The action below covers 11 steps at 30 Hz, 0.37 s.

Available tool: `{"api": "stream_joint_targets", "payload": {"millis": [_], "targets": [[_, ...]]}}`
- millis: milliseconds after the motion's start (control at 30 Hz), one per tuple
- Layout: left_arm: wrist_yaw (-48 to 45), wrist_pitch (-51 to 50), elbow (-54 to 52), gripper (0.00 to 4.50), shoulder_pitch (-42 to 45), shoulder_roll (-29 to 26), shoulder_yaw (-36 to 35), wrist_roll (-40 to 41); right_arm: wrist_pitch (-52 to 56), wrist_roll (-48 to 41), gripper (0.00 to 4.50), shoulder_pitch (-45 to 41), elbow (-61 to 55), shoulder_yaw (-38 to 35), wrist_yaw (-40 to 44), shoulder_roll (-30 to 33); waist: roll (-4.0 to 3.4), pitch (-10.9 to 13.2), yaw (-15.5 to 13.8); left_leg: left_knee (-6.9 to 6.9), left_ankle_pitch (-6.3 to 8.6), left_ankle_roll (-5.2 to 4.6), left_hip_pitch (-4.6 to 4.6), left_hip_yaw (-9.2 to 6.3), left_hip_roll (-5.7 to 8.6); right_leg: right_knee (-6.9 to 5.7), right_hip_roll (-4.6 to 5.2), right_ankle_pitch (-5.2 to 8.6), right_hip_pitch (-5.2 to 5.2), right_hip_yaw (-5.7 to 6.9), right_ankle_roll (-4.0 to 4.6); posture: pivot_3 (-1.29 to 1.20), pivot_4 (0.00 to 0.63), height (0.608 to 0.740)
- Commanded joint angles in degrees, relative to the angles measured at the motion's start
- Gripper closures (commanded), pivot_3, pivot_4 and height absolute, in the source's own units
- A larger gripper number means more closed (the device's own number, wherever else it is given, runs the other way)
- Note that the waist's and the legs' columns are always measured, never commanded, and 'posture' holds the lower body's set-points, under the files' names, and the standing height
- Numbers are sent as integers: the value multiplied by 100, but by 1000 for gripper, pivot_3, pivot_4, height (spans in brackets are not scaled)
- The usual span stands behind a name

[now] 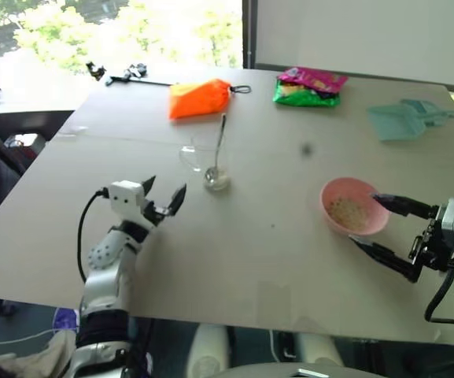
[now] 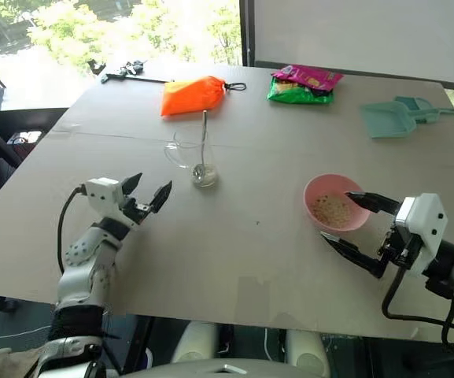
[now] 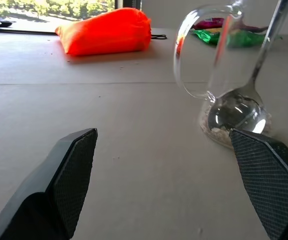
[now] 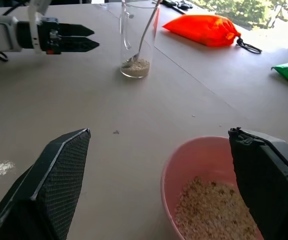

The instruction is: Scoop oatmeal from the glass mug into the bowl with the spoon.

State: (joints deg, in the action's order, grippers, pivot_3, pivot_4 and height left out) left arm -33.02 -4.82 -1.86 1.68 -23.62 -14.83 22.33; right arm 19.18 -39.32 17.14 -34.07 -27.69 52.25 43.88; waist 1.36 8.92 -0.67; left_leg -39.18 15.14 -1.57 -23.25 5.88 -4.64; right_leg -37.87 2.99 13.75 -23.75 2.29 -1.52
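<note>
spoon (image 2: 203, 142) stands bowl-down in the glass mug (image 2: 193, 161) mid-table, handle leaning toward the far edge; oatmeal (image 4: 214, 207) lies in the bowl (image 2: 321, 197) near the right edge. left gripper (image 2: 149, 194) spread, empty; right gripper (image 2: 351, 220) spread around the bowl.

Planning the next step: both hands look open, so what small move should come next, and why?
Probably bring the left hand forward to the spoon. It stands in the mug on leftover oatmeal, while the bowl between the right hand's open fingers already holds some.
</note>
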Motion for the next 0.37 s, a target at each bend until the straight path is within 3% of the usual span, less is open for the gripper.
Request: {"api": "stream_joint_targets", "payload": {"millis": [33, 233, 367], "targets": [[-380, -877, -1588, 89, -729, -571, -55, 535, -108, 143, 0, 152, 483, -618, -37, -8, 1, 1, -14, 0, 0, 0, 0, -1, 0, -1, 0, 1, 0, 1, 1, 0, 150, 740], [-713, -1500, -2576, 89, -1502, -1146, -289, 1019, -42, 523, 0, -23, 1147, -606, -84, 236, -9, -2, -7, 6, 1, -1, 35, 12, -2, -4, 3, 25, 14, -12, 6, 0, 150, 740], [-684, -1693, -2742, 89, -1696, -1237, -514, 1196, -74, 615, 0, -144, 1497, -533, 212, 427, -18, -7, 10, 8, 1, -1, 46, 21, -2, -6, -1, 25, 13, -29, 6, 0, 150, 740]]}}
